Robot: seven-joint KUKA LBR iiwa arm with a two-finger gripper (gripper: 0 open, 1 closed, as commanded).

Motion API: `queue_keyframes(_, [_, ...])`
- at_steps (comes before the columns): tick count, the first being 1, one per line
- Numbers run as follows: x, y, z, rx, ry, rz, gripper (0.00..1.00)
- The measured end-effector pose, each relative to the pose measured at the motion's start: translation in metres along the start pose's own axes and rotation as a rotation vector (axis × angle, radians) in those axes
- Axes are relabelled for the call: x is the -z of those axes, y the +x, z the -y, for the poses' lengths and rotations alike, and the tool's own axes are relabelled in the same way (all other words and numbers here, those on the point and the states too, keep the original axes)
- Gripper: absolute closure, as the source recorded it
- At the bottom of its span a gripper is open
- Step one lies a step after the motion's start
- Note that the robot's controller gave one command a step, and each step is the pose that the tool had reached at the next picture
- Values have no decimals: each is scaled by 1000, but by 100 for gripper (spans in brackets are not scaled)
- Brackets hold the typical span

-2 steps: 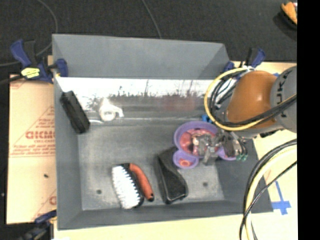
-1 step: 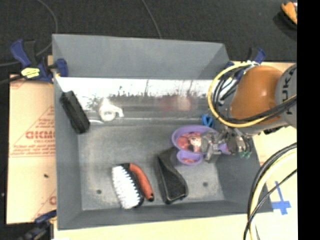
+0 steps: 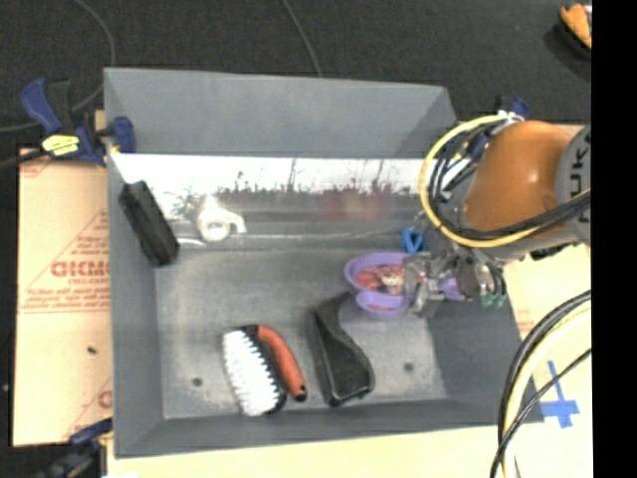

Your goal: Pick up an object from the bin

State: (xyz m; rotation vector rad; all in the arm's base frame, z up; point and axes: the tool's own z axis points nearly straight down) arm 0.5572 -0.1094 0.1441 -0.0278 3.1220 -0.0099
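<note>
End effector (image 3: 426,289) beside purple bowl (image 3: 366,293)

Grey metal bin (image 3: 279,118), viewed from above. The arm enters from the frame's right, with an orange wrist cover (image 3: 518,172) and looped cables. Gripper (image 3: 423,289) is low at centre right, against the right side of a small purple bowl-like thing (image 3: 363,297) with pinkish contents.

- Lower centre: white-bristled brush with orange-red handle (image 3: 261,368), and just right of it a black wedge-shaped piece (image 3: 340,358).
- Upper left: black bar (image 3: 147,223), with a small white thing (image 3: 217,223) near it.
</note>
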Motion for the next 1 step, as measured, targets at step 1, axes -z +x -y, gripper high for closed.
queue_keyframes(1, [8, 1, 0, 0, 0, -4, 100])
